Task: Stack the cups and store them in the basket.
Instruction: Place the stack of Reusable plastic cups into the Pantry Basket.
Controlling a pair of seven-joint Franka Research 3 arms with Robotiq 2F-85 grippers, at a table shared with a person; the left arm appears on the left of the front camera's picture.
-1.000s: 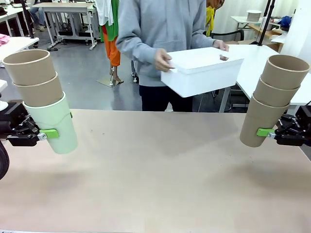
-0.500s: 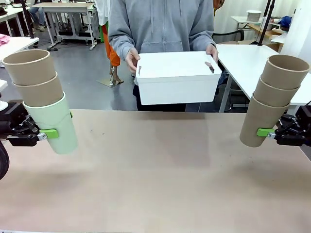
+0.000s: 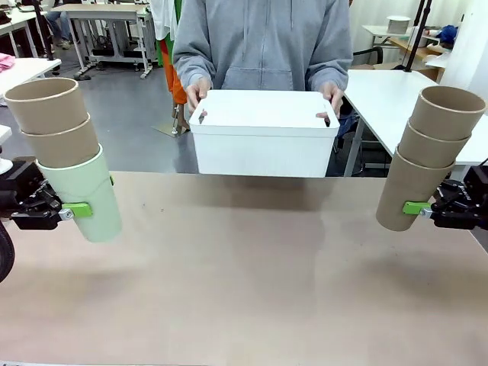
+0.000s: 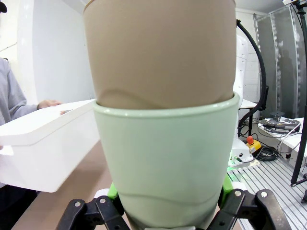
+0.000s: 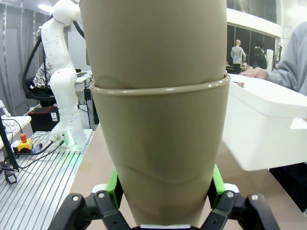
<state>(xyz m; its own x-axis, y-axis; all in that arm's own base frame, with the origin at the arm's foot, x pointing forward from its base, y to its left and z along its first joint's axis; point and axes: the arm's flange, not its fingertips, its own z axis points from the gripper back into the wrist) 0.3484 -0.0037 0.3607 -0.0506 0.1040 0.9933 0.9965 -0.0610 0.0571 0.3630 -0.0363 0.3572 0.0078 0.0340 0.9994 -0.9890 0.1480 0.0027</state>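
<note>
A pale mint-green cup [image 3: 84, 194] with two tan cups [image 3: 53, 107] nested in it hangs tilted above the table's left side, my left gripper [image 3: 76, 209] shut on the mint cup. At the right, my right gripper [image 3: 417, 207] is shut on the lowest of a stack of three tan cups [image 3: 427, 160], also tilted and off the table. A person holds the white basket [image 3: 263, 141] by both ends at the far edge, centred between the stacks. The left wrist view shows the mint cup [image 4: 168, 163] between the green pads [image 4: 112, 191], the basket [image 4: 48, 143] beyond. The right wrist view shows the tan stack [image 5: 160, 143] and basket [image 5: 268, 124].
The tan tabletop [image 3: 244, 274] stretches between both arms. The person's hands [image 3: 197, 90] grip the basket's handle ends. A white table [image 3: 396, 99] stands behind at the right, and more tables stand at the far left.
The person has carried the basket from the right to the middle and lowered it to the table's far edge. Both arms and their cup stacks have stayed still.
</note>
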